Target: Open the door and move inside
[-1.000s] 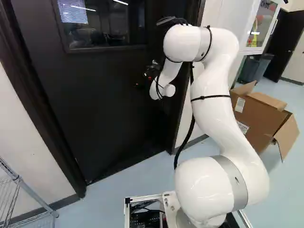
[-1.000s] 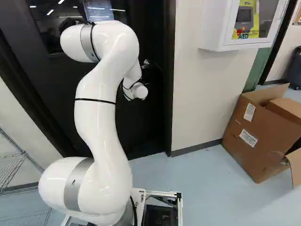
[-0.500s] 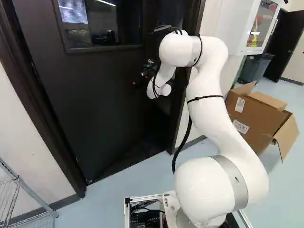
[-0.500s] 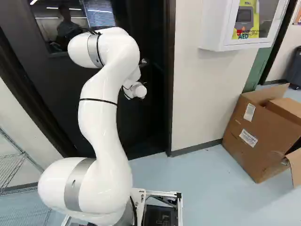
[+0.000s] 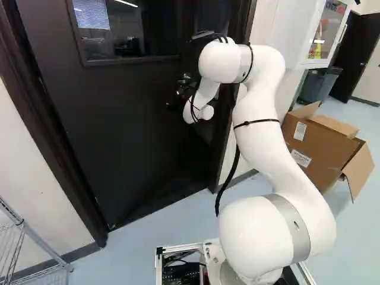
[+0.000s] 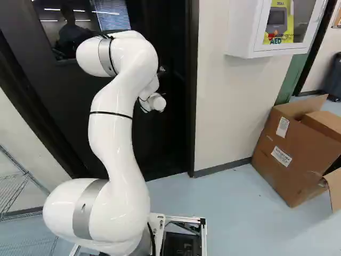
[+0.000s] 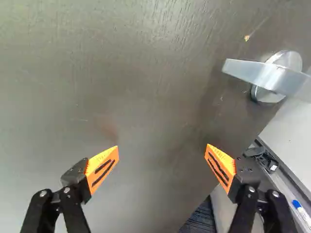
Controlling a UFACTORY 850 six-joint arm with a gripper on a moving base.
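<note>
The gripper (image 5: 183, 94) is at the dark door (image 5: 119, 130), on its handle side, in the left base view. In the wrist view the gripper (image 7: 163, 147) stands open, orange pads wide apart, facing the door's flat face (image 7: 131, 82) with nothing between them. The silver lever handle (image 7: 272, 77) is ahead and to one side of the fingers, untouched. The door stands ajar: past its edge the wrist view shows another space. Whether the fingertips touch the door, I cannot tell.
The dark door frame (image 6: 193, 106) runs close beside the arm. Right of it are a wall (image 6: 224, 112), a white cabinet (image 6: 248, 32) and an open cardboard box (image 6: 293, 154). A wire rack (image 5: 35, 243) stands at the near left. Past the door edge lies a tray with a blue marker (image 7: 301, 212).
The arm has shifted forward and slightly left in the left base view, mostly in the first half second. The door has swung a little farther away from the base. The base has not moved.
</note>
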